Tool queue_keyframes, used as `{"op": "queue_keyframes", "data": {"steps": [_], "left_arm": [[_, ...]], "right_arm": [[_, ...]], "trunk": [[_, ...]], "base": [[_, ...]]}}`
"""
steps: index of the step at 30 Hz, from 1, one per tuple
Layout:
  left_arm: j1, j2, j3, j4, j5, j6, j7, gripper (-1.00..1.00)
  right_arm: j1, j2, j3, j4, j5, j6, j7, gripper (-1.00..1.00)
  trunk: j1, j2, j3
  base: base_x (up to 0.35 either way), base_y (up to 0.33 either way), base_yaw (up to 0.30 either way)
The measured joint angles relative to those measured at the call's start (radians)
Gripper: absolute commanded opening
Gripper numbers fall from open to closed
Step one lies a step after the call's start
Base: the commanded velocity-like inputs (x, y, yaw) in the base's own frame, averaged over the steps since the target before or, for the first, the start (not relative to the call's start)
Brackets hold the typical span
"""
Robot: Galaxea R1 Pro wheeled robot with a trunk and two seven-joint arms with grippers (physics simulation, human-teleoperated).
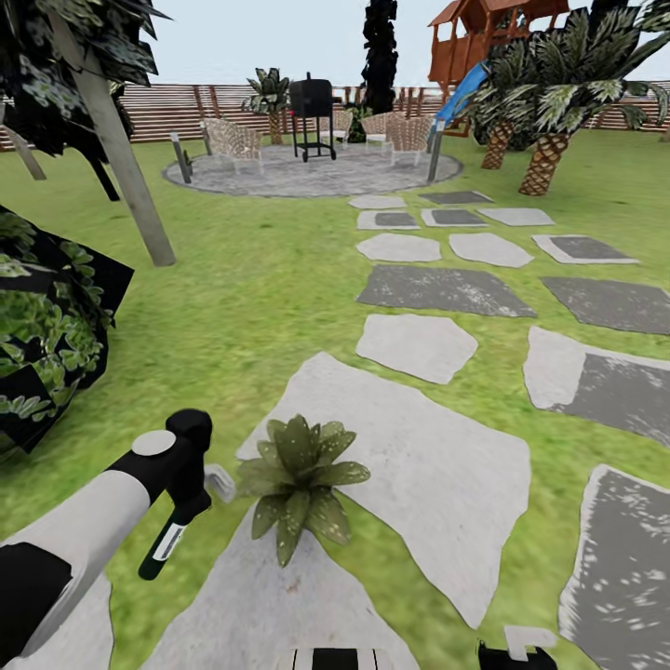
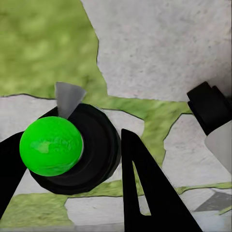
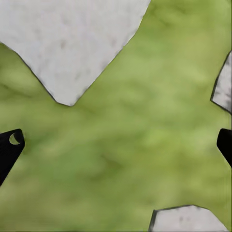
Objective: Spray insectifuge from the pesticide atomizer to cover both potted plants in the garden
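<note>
One potted plant (image 1: 298,479), a low rosette of pointed green leaves, sits on a large pale stepping stone (image 1: 419,465) just in front of me. My left gripper (image 1: 189,498) hangs just to its left, shut on the pesticide atomizer (image 2: 92,145). The atomizer is a round black body with a bright green ball top and a grey cone nozzle (image 1: 221,481) that points toward the plant. In the left wrist view the black fingers (image 2: 140,193) press on either side of it. My right gripper (image 3: 116,140) is open over grass, with nothing between its fingertips.
A big dark shrub (image 1: 46,335) and a leaning tree trunk (image 1: 121,158) stand at the left. Grey stepping stones (image 1: 442,290) lead to a round patio (image 1: 307,177) with a grill (image 1: 312,116) and chairs. Palms (image 1: 549,121), a playset and the fence lie beyond.
</note>
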Motion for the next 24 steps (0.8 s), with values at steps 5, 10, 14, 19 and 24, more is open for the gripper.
{"op": "queue_keyframes", "data": {"steps": [5,10,14,19,24], "left_arm": [[0.0,-0.002,-0.002,-0.004,-0.001,0.0,0.0,-1.0],[0.0,-0.003,-0.007,-0.003,-0.001,0.0,0.0,-1.0],[0.0,-0.001,-0.006,-0.002,-0.001,0.0,0.0,-1.0],[0.0,-0.001,-0.004,-0.002,-0.001,0.001,0.0,-1.0],[0.001,-0.005,-0.005,-0.001,-0.001,0.003,0.0,-1.0]], "right_arm": [[0.0,0.0,-0.002,-0.001,-0.002,0.001,0.0,1.0],[0.0,0.0,-0.003,-0.001,-0.002,0.001,0.0,1.0],[0.0,0.0,-0.002,-0.001,-0.002,0.001,0.0,1.0],[0.0,0.0,-0.002,-0.001,-0.002,0.001,-0.001,1.0],[0.0,0.0,-0.003,-0.001,-0.002,0.001,0.0,1.0]], "trunk": [[0.0,0.0,0.0],[0.001,0.0,0.0],[0.001,0.0,0.0],[0.0,0.0,0.0],[0.0,0.0,0.0]], "base": [[0.075,0.314,-0.264],[-0.162,0.302,-0.296],[-0.173,0.296,-0.286],[0.038,0.323,-0.058],[0.214,0.251,-0.127]]}}
